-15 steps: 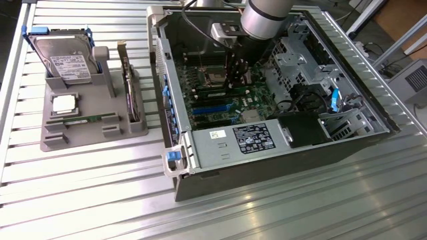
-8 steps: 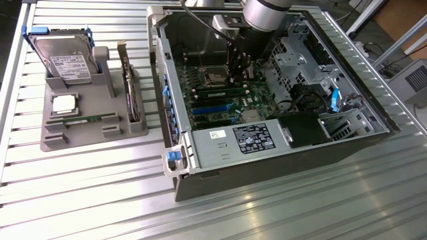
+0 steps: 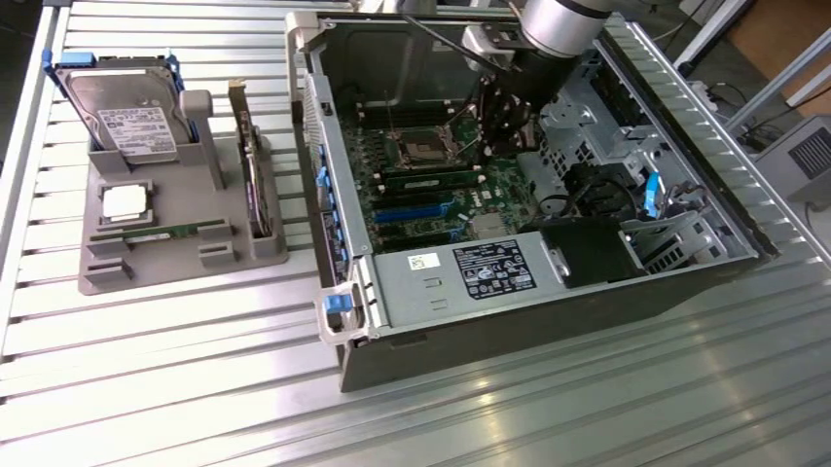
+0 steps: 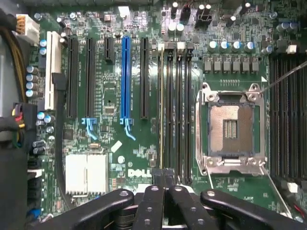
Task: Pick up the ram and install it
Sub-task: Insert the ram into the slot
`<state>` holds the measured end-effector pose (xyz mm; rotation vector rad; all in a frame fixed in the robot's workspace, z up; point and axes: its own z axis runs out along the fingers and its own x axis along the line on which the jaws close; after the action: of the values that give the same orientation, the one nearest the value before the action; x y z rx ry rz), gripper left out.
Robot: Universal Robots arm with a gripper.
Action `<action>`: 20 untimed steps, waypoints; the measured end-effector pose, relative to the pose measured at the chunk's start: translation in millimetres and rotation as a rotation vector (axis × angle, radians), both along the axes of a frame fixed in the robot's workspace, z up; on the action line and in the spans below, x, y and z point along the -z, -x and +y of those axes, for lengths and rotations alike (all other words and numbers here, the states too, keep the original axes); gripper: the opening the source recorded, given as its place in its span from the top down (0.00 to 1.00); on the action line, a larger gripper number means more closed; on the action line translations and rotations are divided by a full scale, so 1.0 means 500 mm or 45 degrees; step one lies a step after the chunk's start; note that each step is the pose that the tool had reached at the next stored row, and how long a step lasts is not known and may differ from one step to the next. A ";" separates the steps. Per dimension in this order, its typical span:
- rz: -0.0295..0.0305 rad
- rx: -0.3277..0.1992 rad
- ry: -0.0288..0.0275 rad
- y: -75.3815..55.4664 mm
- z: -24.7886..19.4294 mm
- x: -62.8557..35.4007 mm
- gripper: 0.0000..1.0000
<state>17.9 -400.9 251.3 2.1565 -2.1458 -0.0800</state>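
Hovers inside the case [image 3: 520, 341] with gripper [image 4: 165, 186] pinched fully shut, gripping nothing that shows, tips just over the ends of the slots [image 4: 178, 110]. Seems to find the ram [image 4: 160, 110] standing on edge in the outer slot, though hard to be sure from above.

Risks pressing one end only: tilts the stick, leaves a latch unclicked. Risks slipping off that thin edge onto the open socket [image 4: 230, 127] and its fine pins.

Reads as thin, stiff green laminate, long and narrow; glossy black plastic slots; dull metal socket frame; matt black fingers [image 4: 153, 206]. Notes a second green stick [image 3: 166, 233] standing on edge in the grey holder [image 3: 169, 277].
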 end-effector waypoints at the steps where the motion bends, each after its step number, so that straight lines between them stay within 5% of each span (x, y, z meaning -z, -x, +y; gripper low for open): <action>1: 0.0002 0.000 0.0001 -0.005 0.0000 -0.008 0.90; 5: 0.0043 0.000 0.0000 -0.056 0.0003 -0.008 0.90; 13: 0.0045 0.000 0.0001 -0.075 0.0009 -0.055 0.90; 16: 0.0027 0.000 -0.0001 -0.075 0.0009 -0.056 0.90; 17: -0.0125 0.000 0.0005 -0.075 0.0009 -0.056 0.90; 20: -0.1189 0.000 0.0001 -0.075 0.0009 -0.056 0.90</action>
<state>55.3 -400.5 279.1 2.2022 -2.1947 0.0212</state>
